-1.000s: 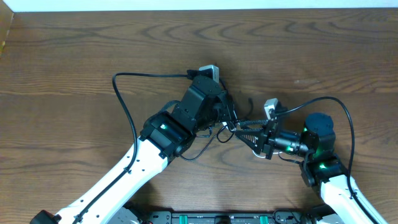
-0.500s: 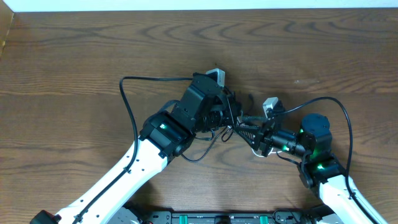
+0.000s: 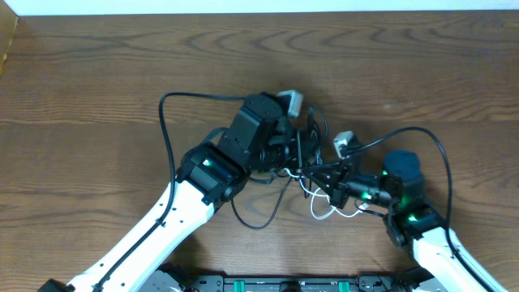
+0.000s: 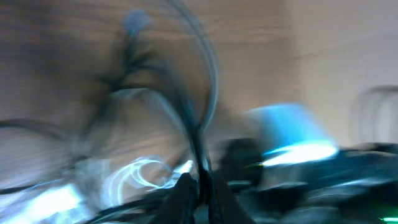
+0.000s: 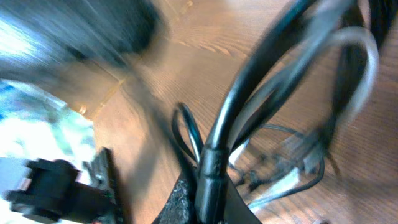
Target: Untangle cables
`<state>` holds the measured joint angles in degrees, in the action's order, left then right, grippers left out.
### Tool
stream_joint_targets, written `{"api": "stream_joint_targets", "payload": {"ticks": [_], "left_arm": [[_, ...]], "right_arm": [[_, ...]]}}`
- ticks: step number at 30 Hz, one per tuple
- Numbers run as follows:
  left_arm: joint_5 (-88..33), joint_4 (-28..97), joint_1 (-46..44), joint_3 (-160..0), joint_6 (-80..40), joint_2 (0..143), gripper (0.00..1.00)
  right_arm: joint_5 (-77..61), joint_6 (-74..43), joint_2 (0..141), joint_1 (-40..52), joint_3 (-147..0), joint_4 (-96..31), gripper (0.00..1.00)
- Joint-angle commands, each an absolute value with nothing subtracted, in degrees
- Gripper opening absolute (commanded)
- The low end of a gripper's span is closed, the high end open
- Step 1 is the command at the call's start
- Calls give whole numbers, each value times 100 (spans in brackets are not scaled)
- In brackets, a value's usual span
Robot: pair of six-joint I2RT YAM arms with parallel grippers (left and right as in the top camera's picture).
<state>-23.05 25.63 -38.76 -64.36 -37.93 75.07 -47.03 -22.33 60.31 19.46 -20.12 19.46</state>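
Note:
The cables (image 3: 315, 166) are a tangle of thin black cords and one white cord between my two grippers at the table's middle. A white loop (image 3: 323, 212) lies just below the tangle, and a black loop (image 3: 261, 217) hangs to the lower left. My left gripper (image 3: 297, 154) is shut on a thin black cord (image 4: 200, 149), which rises from between its fingers in the blurred left wrist view. My right gripper (image 3: 326, 175) is shut on a thicker black cord end (image 5: 212, 163). The white cord (image 5: 364, 74) arcs behind it. The grippers are very close together.
Thick black robot cables arc from each wrist: one (image 3: 166, 122) on the left, one (image 3: 442, 158) on the right. The wooden table (image 3: 97, 73) stretches around the arms. A pale wall edge (image 3: 243, 6) runs along the far side.
My right gripper has barely moved and my left gripper has moved right and farther from me, bringing them closer. The white loop and the black loop now show lower on the table.

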Motion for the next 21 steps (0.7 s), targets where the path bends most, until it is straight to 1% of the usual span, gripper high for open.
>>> {"api": "stream_joint_targets", "payload": {"ticks": [1, 2, 3, 4, 5, 6, 7, 8, 12, 17, 21], "left_arm": [[-36, 3479, -3848, -6495, -3065, 7459, 8], [128, 3623, -3848, -6495, -3063, 7459, 8], [287, 3841, -3848, -6495, -3063, 7459, 40], [279, 3896, -3848, -6495, -3065, 7459, 57], [244, 3940, -3848, -6495, -3065, 7459, 70], [158, 3964, -3848, -6495, -3065, 7459, 73], [5, 3972, -3848, -6495, -3063, 7459, 73], [-220, 3972, -3848, -6495, -3035, 7459, 74], [-976, 3962, -3942, -6484, -2285, 7459, 75], [-985, 3800, -4482, -6353, -1605, 7459, 77], [-720, 3509, -4807, -6265, -1525, 7459, 78]], "right_arm": [[-5271, -3293, 5531, 1457, -2047, 1859, 1], [-5266, -3448, 5470, 1330, -2047, 1804, 1], [-5269, -3811, 5380, 1026, -2047, 1730, 1], [-5271, -4003, 5358, 899, -2047, 1728, 1], [-5273, -4397, 5356, 722, -2047, 1730, 1], [-5277, -4692, 5358, 615, -2047, 1726, 1], [-5297, -5078, 5358, 451, -2047, 1699, 1], [-5328, -5214, 5358, 392, -2047, 1699, 1], [-5400, -6049, 5369, 237, -2047, 1684, 1], [-5369, -7070, 5463, 228, -2047, 1693, 1], [-5363, -7240, 5566, 226, -2047, 1702, 1]]}}
